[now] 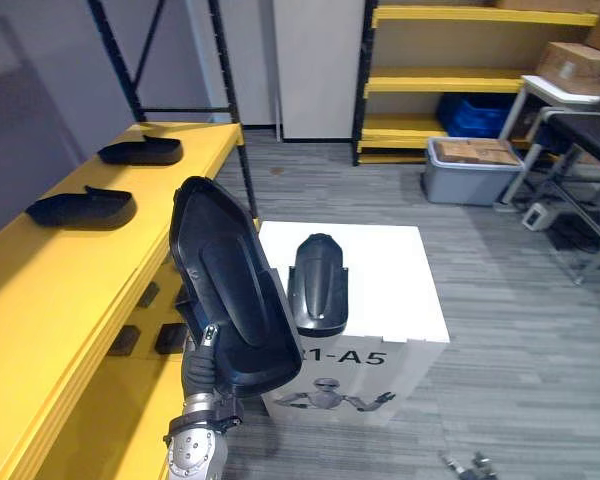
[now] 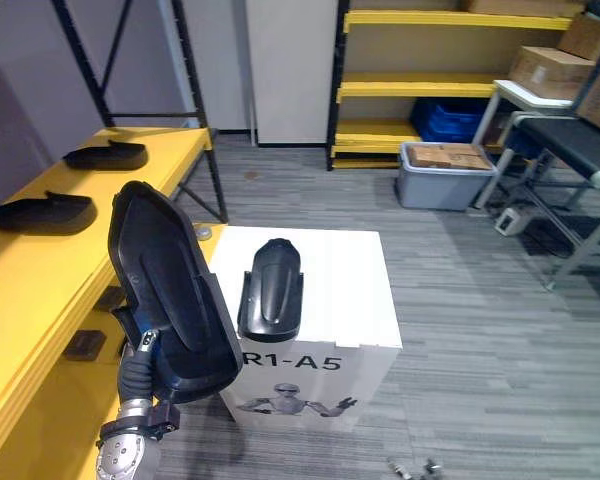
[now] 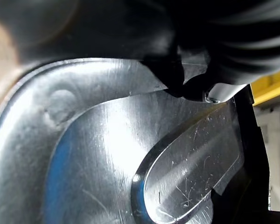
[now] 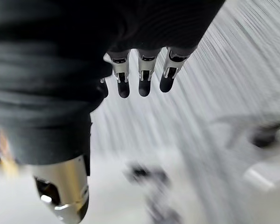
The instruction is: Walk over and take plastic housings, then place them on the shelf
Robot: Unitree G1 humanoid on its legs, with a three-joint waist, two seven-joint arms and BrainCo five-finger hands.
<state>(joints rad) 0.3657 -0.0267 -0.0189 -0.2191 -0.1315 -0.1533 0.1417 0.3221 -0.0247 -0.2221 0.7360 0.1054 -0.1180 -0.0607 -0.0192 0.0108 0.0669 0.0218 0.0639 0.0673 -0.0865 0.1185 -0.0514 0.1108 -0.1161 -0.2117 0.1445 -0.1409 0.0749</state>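
While your left hand (image 1: 200, 370) grips the held housing (image 1: 230, 285) by its lower edge, fingers curled round the rim and a dark tip pressed on the glossy face in the left wrist view, the part stands upright in the air just off the white box's (image 1: 390, 280) left corner. Second housing (image 1: 317, 283) lies on top of the white box, toward its left side, untouched. Yellow shelf (image 1: 50, 290) runs to the left of the white box; two housings (image 1: 80, 208) already sit on it, farther back than the box. Right hand (image 4: 143, 70) hangs over the floor, fingers straight and close together, holding nothing. Step in hand, by my reading: carry phase, with the pick done and placement not yet made. Next move likely calls for you to swing the part left from the box over a bare stretch of shelf, tip it flat, lower it, and only then loosen the fingers. Watch the tall end: it could clip the shelf edge.
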